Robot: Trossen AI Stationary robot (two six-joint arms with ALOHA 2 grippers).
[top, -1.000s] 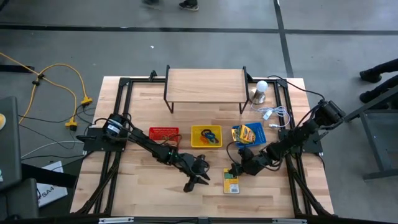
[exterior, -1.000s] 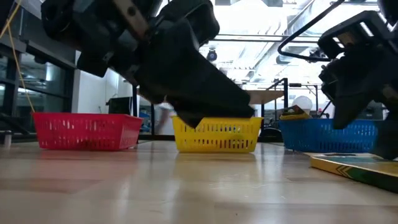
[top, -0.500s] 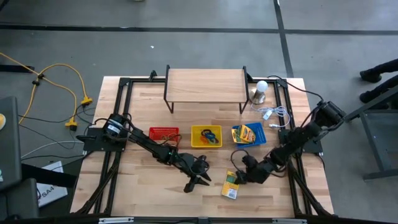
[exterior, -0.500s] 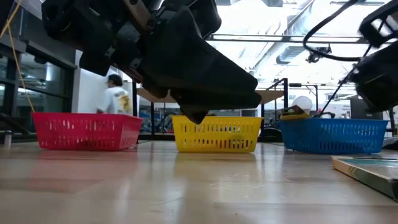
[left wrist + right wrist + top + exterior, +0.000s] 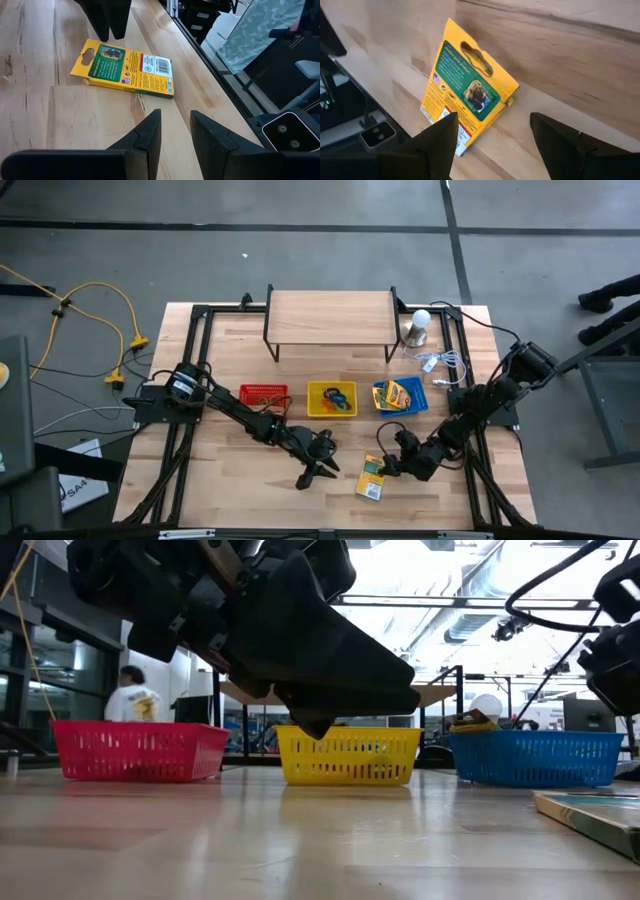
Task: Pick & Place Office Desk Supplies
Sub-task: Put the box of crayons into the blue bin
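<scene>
Crayon box (image 5: 372, 476) flat on bench (image 5: 230, 480) near front edge, right of centre. Right gripper (image 5: 385, 468) just beside box, jaws open, holding nothing. Left gripper (image 5: 308, 477) near front edge at centre, jaws slightly parted, empty

Both grippers low, left gripper (image 5: 318, 463) and right gripper (image 5: 385, 468) fingers apart

a grey concrete floor (image 5: 300, 260) crossed by dark seam lines surrounds the pale wooden worktop (image 5: 230, 480). a yellow cable (image 5: 110, 305) lies coiled on the floor at far left. in the low view, bright ceiling lights (image 5: 450, 580) glare over the room, and a person in a white shirt (image 5: 132, 700) stands far left.
</scene>
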